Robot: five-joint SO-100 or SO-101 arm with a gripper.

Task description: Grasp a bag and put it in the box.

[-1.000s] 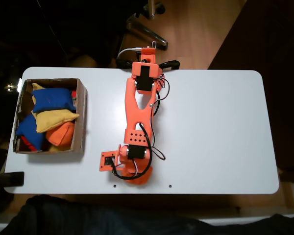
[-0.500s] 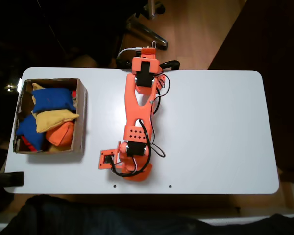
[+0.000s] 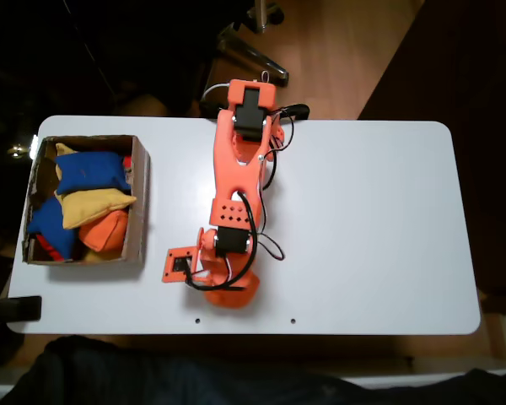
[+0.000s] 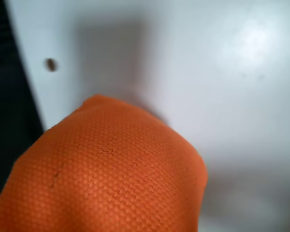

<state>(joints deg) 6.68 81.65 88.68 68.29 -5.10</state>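
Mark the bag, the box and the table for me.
bag (image 4: 111,179), wrist view, on the woven orange fabric near its middle.
box (image 3: 142,202), fixed view, on its right cardboard wall.
table (image 3: 371,219), fixed view, on the bare white top right of the arm.

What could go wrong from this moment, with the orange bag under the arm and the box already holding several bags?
The box is already heaped with blue, yellow and orange bags, so the bag may land on the pile and roll out over the low wall. The end effector's grip is hidden in both views, so a loose hold could drop the bag during the swing to the box. The bag sits near the table edge and could be pushed off.
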